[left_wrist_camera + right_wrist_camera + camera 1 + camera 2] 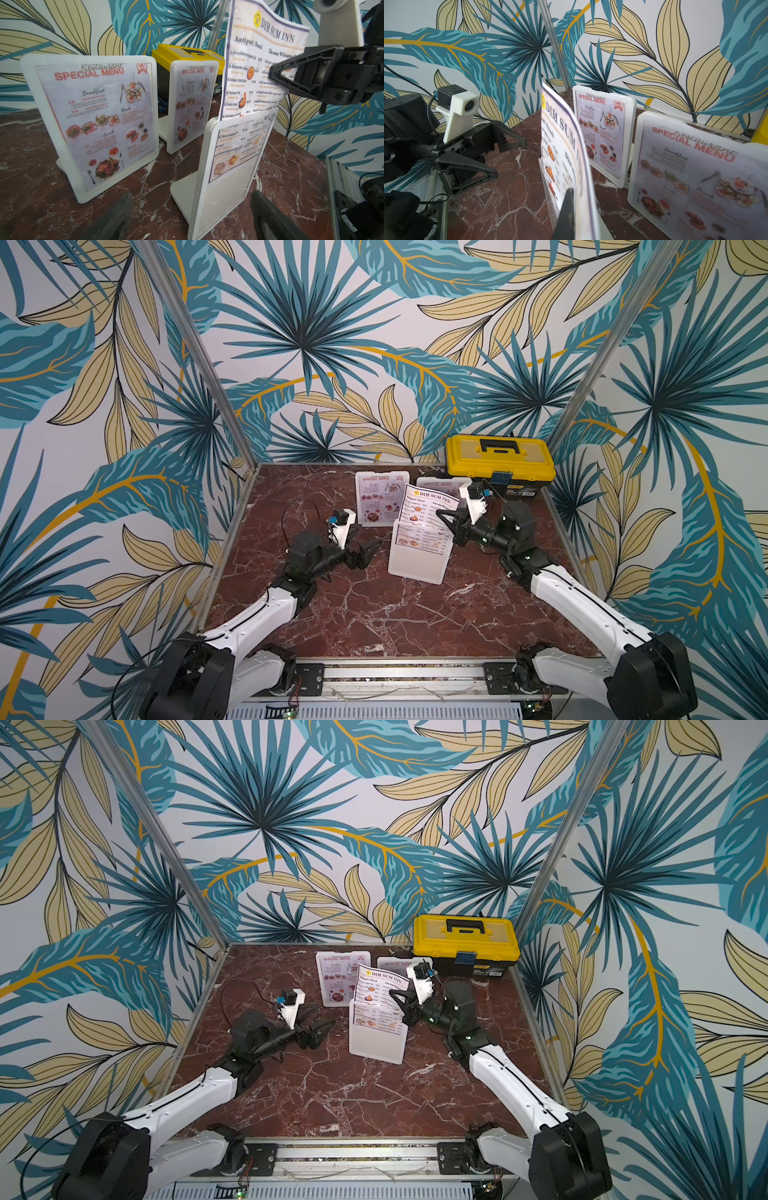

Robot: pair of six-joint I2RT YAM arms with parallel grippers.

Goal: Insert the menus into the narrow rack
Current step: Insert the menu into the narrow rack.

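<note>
The white "DIM SUM INN" menu point(428, 506) point(259, 68) stands with its lower half inside the narrow white rack point(417, 562) point(224, 187) at mid-table. Its upper half sticks out and curls. My right gripper point(444, 520) point(577, 207) is shut on the sheet's right edge above the rack. One dark finger point(566, 214) shows in front of the paper. My left gripper point(368, 553) point(191, 195) is open and raised, just left of the rack, holding nothing. Two "SPECIAL MENU" menus point(377, 499) point(436, 485) sit in white stands behind.
A yellow and black toolbox point(498, 460) stands at the back right corner, close behind the right arm. The marble table point(374, 614) is walled by leaf-pattern panels on three sides. A metal rail point(395, 672) runs along the front edge.
</note>
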